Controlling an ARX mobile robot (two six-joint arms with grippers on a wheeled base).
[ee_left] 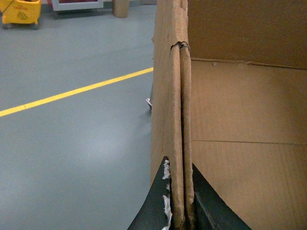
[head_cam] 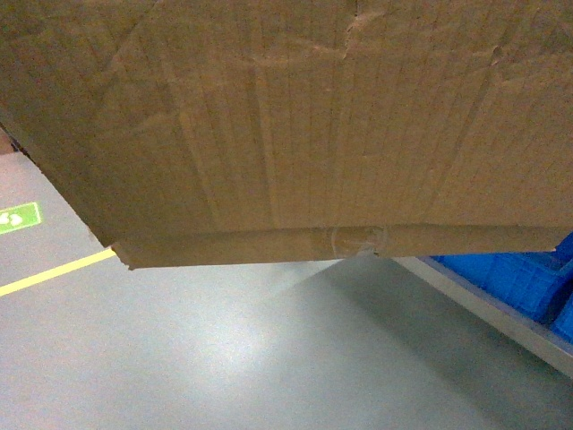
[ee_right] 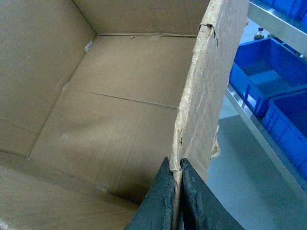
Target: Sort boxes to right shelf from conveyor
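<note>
Box [head_cam: 295,125] aloft, seemingly between both clamped tools

Cardboard box [head_cam: 286,125] fills the upper frame — underside toward camera, creased, clear tape patch [head_cam: 356,240] on its lower seam. Grey floor [head_cam: 224,349] below, with yellow line [head_cam: 55,271] and green marker [head_cam: 18,217] at left. Blue crates [head_cam: 519,279] on metal rail [head_cam: 488,309], right edge.

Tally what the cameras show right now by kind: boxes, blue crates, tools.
Cardboard box: 1, held up off the floor
Blue crates: 2 in the right wrist view
Tools: 2, left tool and right tool, each pinching a box wall
Total: 5
</note>
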